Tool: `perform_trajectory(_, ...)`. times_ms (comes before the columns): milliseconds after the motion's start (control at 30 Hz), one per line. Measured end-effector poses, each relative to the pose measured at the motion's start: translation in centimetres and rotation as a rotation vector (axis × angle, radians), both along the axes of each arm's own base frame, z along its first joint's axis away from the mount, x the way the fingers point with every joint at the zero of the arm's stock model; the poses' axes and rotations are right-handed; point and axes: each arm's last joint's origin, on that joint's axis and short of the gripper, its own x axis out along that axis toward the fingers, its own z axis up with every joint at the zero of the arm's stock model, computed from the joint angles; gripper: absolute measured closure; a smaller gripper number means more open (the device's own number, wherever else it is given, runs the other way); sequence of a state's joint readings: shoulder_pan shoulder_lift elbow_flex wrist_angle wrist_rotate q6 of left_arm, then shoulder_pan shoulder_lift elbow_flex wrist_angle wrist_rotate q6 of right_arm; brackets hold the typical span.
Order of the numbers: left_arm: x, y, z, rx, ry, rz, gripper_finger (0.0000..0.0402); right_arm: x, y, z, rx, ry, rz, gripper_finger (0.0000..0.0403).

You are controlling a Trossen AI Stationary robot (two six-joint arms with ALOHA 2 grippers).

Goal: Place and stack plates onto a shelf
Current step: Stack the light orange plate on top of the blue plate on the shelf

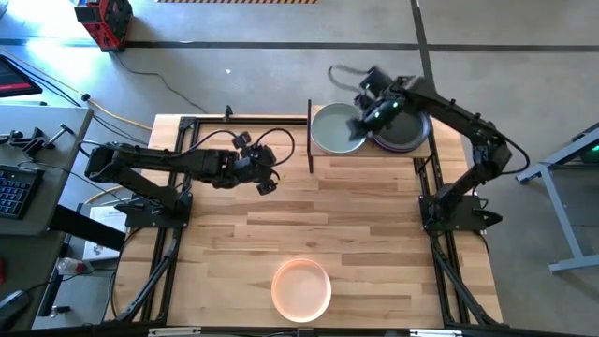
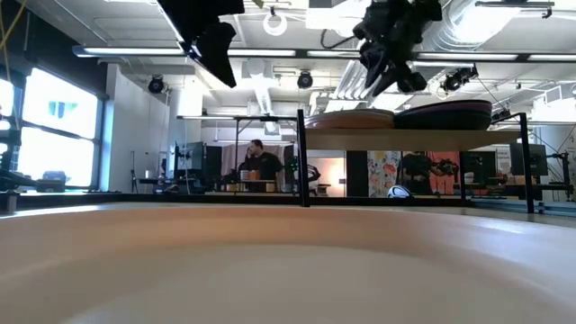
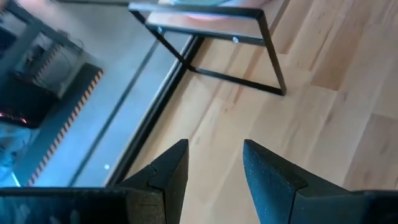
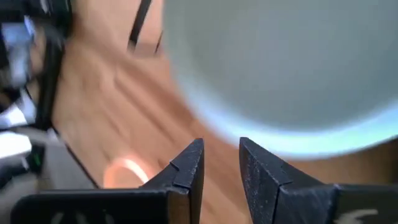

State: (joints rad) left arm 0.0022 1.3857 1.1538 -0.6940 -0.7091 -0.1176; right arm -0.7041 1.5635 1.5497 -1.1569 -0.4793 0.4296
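Light wooden worktop point(image 1: 374, 234) in a workshop, shelf point(image 1: 320, 161) at the far edge. Left to right: left gripper point(image 1: 266, 180) hovering near the worktop's middle, jaws apart and empty. Peach plate point(image 1: 300, 288) waiting at the near edge. Sage plate point(image 1: 335, 129) lying on the shelf, dark stack point(image 1: 410, 134) beside it. Right gripper point(image 1: 360, 126) above the sage plate, jaws parted, holding nothing. Mostly done, by the look of it; one plate left.
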Motion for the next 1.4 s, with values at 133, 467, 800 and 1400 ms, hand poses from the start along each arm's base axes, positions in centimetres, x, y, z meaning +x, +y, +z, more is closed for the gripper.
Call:
perform_trajectory(133,-0.3,0.4,-0.2,-0.039,-0.001,0.041,0.0259,2.2,4.1,-0.2,0.016,0.057,0.137,0.0322)
perform_trajectory(467,-1.4,2.1,-0.8,-0.06,0.093,0.133,0.0259,5.6,14.2,-0.4,-0.054,0.189,0.192,0.0322)
perform_trajectory(800,-2.1,4.4,-0.9,-0.039,0.167,0.174,0.0259,6.5,21.5,-0.6,-0.172,0.198,0.102,0.0322)
perform_trajectory(1400,-2.9,7.5,-1.1,-0.136,0.19,0.186,0.0259,11.1,29.7,-8.0,-0.138,0.289,0.291,0.0264)
